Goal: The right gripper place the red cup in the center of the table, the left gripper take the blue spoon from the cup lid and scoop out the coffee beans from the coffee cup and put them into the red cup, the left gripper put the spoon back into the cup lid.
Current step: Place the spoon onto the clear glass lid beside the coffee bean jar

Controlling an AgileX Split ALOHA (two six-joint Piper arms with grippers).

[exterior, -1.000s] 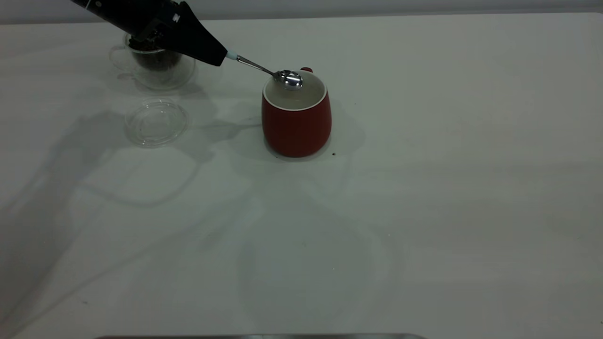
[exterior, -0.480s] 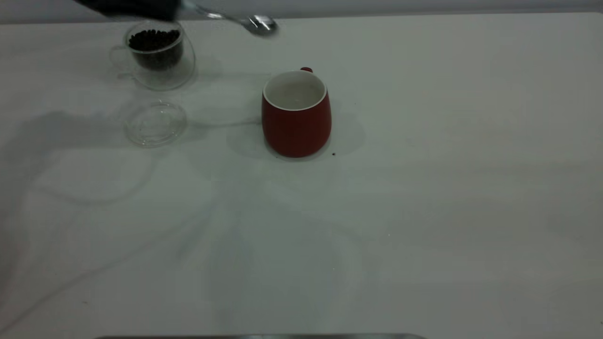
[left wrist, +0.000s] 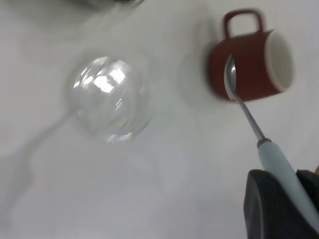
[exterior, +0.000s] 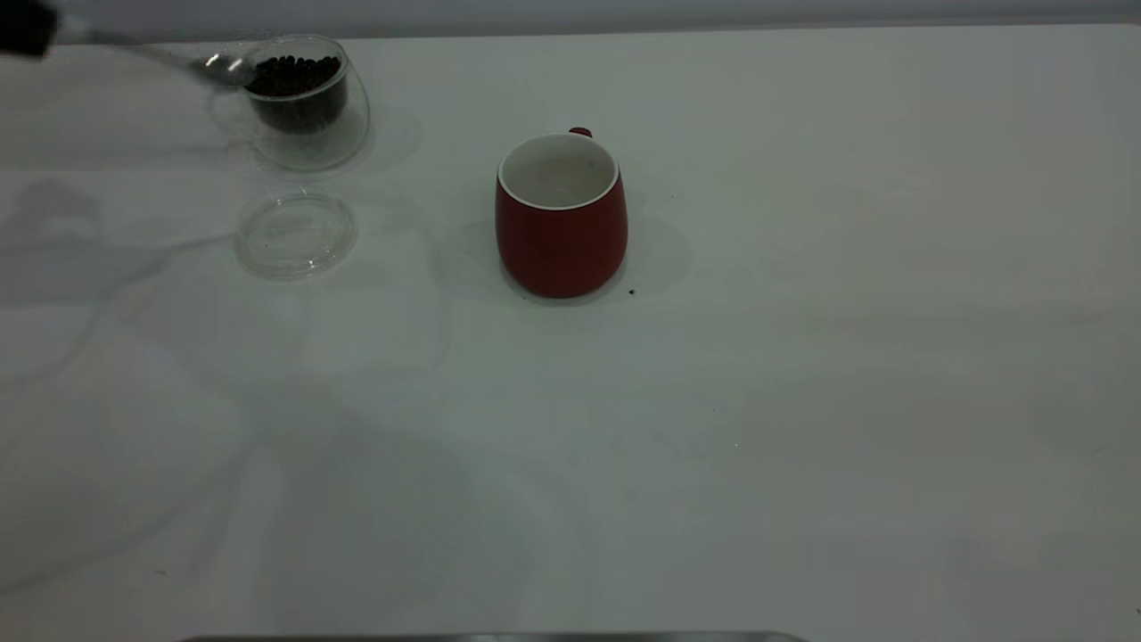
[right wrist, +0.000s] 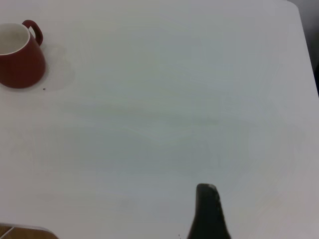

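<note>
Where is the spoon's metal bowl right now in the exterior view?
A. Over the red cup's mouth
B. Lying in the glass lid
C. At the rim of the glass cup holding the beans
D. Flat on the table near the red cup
C: held by the left gripper, the blue spoon has its bowl at the coffee cup rim beside the coffee beans; the cup lid holds nothing.

1 red cup (exterior: 562, 223), 1 coffee cup (exterior: 307, 102), 1 cup lid (exterior: 295, 233), 1 blue spoon (left wrist: 259, 134)

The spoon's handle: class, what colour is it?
Pale light blue, clearest in the left wrist view, where the blue spoon is held by the left claw.
</note>
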